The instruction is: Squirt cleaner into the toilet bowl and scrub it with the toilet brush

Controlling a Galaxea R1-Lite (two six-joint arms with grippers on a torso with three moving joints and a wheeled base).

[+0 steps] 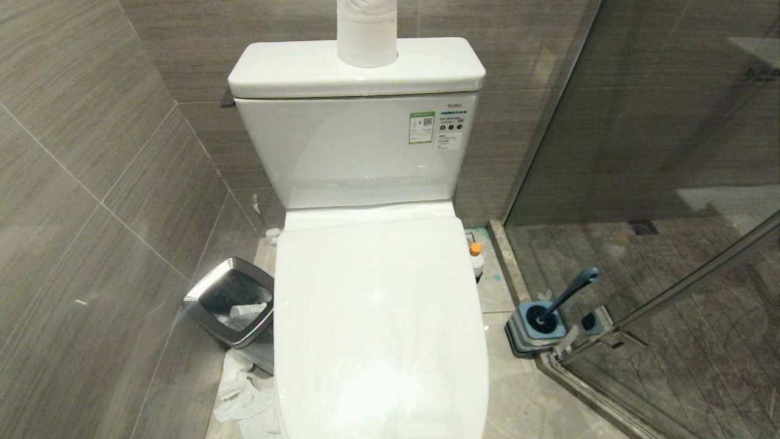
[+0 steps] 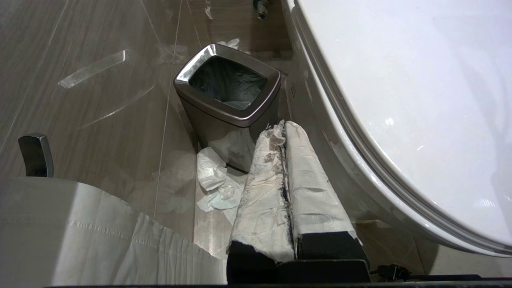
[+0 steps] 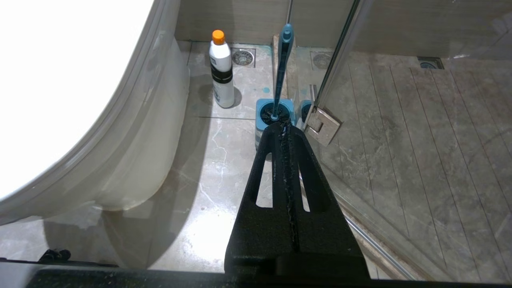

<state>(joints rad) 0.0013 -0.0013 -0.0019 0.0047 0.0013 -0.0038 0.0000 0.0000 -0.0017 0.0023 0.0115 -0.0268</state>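
Toilet brush (image 3: 281, 68) standing just beyond closed right claw (image 3: 285, 127), apart

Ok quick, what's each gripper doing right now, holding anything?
Left gripper: closed, holding nothing, beside the waste bin.
Right gripper: closed, holding nothing, short of the toilet brush.

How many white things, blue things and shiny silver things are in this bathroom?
White: at least 4, toilet, paper roll, cleaner bottle, crumpled tissues
Blue: 2, toilet brush, brush holder
Silver: at least 3, waste bin, door hinge, floor drain
Total: at least 9
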